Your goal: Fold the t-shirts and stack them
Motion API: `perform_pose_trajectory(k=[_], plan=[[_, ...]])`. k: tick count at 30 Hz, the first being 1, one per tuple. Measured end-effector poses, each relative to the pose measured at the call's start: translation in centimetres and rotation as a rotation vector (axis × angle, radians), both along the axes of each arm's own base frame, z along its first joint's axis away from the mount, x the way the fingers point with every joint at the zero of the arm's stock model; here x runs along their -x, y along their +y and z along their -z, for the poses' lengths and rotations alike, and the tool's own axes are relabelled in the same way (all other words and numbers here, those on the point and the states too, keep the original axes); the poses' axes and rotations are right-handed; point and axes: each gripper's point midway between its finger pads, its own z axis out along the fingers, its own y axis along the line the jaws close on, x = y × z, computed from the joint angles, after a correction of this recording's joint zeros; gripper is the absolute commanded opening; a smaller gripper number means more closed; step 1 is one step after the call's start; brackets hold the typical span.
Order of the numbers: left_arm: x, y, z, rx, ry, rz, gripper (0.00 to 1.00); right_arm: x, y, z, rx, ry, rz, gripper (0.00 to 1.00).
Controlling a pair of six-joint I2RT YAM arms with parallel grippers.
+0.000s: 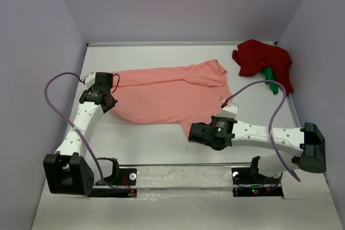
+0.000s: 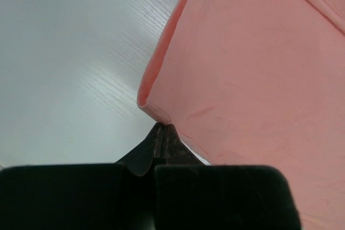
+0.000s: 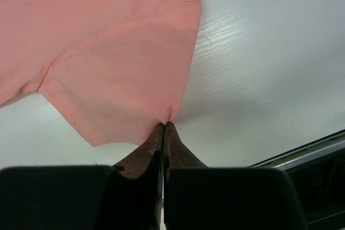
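The salmon-pink t-shirt [image 1: 167,98] lies spread across the middle of the worktop [image 1: 161,149]. The left gripper [image 2: 163,129] is clamped shut on its left corner and the right gripper [image 3: 165,125] on a corner by the front edge, the first fold is already made along the back, and both are already lifted. Only the overhead view shows the dark red t-shirt [image 1: 261,60] heaped with the green one [image 1: 272,83] in the far right corner, while the wrist views show how little cloth each tip pinches.

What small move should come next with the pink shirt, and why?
The left end effector and right end effector are shut on the salmon-pink t-shirt at its near edge, so probably lay the held edge down to continue the folding.
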Motion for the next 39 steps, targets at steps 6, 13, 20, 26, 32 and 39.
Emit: perform_pose_trajectory(k=[6, 13, 20, 26, 32, 39], plan=[[0.9, -0.1, -1.2, 0.013, -0.034, -0.002, 0.0, 0.0, -0.4, -0.5, 0.001, -0.011, 0.0, 0.0], [2.3, 0.4, -3.5, 0.0, -0.085, -0.011, 0.0, -2.3, 0.2, -4.3, -0.004, -0.097, -0.013, 0.0], [2.6, 1.2, -7.1, -0.033, -0.189, -0.031, 0.0, -6.7, -3.3, -8.4, 0.124, -0.172, 0.016, 0.0], [2.7, 1.2, -7.1, -0.036, -0.184, -0.025, 0.0, -9.2, -7.4, -8.6, 0.198, -0.175, -0.029, 0.0], [2.3, 1.2, -6.4, -0.045, -0.149, -0.005, 0.0, -11.1, -6.1, -8.4, 0.226, -0.162, -0.156, 0.0], [0.9, -1.4, -3.0, 0.035, -0.049, 0.14, 0.34, -11.3, -4.1, -7.5, 0.197, -0.119, -0.267, 0.0]])
